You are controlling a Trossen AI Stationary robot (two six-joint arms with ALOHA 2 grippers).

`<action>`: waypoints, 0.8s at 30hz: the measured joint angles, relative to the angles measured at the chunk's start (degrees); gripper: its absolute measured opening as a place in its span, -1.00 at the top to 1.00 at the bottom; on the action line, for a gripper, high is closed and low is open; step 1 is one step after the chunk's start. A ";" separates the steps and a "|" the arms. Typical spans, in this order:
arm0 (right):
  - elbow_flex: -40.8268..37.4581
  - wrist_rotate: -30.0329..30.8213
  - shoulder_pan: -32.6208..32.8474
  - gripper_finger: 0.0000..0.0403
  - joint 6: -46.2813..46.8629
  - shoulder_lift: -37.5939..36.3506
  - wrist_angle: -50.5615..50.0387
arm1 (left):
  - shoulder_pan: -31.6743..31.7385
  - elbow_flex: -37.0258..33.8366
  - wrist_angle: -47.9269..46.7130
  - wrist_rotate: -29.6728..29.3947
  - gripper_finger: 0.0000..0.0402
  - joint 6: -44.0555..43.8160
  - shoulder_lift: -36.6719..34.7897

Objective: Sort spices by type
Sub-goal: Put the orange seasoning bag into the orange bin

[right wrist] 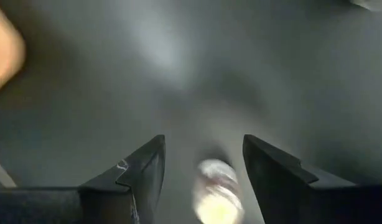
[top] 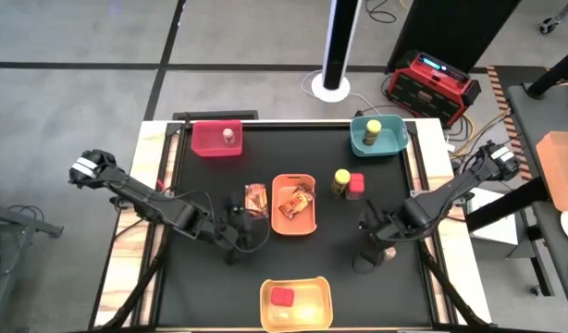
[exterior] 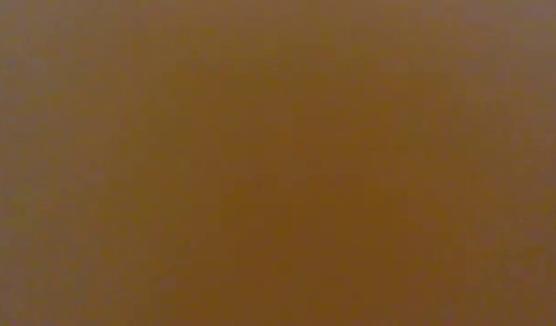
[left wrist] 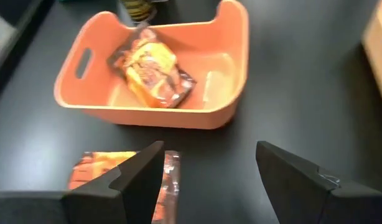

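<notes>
Left claw (left wrist: pixel 206 180) is being held spread and empty over the black surface (top: pixel 210 185), just left of the orange bin (top: pixel 294 205), with a flat printed packet (top: pixel 255 198) lying just beside its left finger. A second packet (left wrist: pixel 152 73) is already sitting inside the orange bin. Right claw (right wrist: pixel 203 177) is being held released over a tiny silver-lidded jar (right wrist: pixel 216 191) on the right side of the surface; nothing is being gripped.

Loose items: yellow-lidded jar (top: pixel 341 180) and red cube box (top: pixel 356 186) are touching, right of the orange bin. Another yellow-lidded jar (top: pixel 373 129) is sitting in the teal bin (top: pixel 378 137) at far right, a small jar (top: pixel 228 137) in the red bin (top: pixel 216 139) at far left, a red cube (top: pixel 282 297) in the yellow bin (top: pixel 295 304) at near centre.

Packet is judged light, soft, crinkly and slippery; best pinched across an edge. Tiny jar is judged rigid, light, easily tipped; best taken around the body below the lid.

Low view is blocked out, nothing readable. Grey floor, a white post and a red equipment box (top: pixel 430 86) are being seen beyond the far edge.
</notes>
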 joint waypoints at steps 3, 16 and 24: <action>3.28 3.69 -0.57 -0.02 4.97 1.55 -9.52 | 0.51 0.00 -0.39 -2.32 -0.18 0.02 0.14; 11.13 13.39 -11.87 -0.02 1.22 2.40 -16.11 | 2.68 -0.10 -4.25 -3.57 -0.18 -0.50 0.14; 11.14 13.05 -12.79 -0.02 -1.86 2.35 -16.23 | 2.66 -0.52 -5.82 -1.87 -0.18 -1.19 0.35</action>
